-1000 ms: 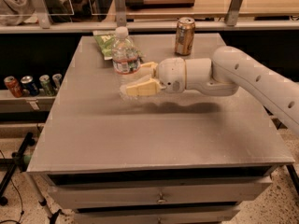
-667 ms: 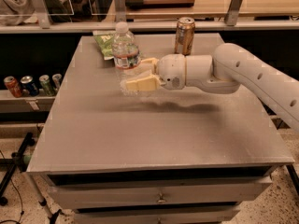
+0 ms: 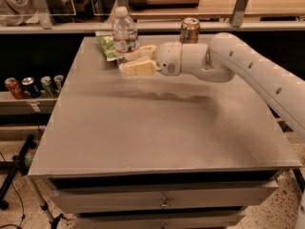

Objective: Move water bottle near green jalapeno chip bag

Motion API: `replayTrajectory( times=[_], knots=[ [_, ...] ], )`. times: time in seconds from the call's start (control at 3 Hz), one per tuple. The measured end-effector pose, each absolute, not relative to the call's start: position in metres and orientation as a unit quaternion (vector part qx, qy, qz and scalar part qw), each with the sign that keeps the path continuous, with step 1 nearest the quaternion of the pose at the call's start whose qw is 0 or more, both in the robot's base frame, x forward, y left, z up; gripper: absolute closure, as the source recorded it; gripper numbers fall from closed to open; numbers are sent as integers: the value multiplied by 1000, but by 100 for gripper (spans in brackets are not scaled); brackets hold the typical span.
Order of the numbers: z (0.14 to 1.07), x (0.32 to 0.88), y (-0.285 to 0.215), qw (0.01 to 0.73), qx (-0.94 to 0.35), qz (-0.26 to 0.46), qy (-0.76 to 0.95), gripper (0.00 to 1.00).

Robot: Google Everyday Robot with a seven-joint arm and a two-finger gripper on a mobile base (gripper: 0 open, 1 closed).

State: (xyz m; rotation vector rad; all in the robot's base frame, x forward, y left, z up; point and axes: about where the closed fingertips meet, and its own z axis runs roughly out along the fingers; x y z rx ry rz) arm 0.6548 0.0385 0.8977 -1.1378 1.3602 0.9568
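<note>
- The gripper [image 3: 125,63] was at the far left part of the grey table [image 3: 157,132], reaching in from the right on a white arm [image 3: 248,68].
- Its cream fingers [image 3: 140,68] were clasped about the lower part of the water bottle [image 3: 125,31], one on the near side and one on the far side.
- The water bottle stood upright, white cap on top, near the table's far left corner; its base was hidden behind the fingers.
- The green jalapeno chip bag [image 3: 106,44] lay flat just beside the bottle, on its left and partly behind it.
- A gold-brown drink can [image 3: 190,29] stood upright at the far edge, well to the right of the bottle and behind the arm.
- Four small cans [image 3: 31,86] stood in a row on a low shelf left of the table.
- Drawers [image 3: 164,199] faced forward beneath the tabletop.
</note>
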Motion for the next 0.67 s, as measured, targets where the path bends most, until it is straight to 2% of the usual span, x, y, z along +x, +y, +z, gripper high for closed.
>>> replayTrajectory(
  times=[0.67],
  knots=[
    [888,708,53,545,-447,385,596,100]
  ],
)
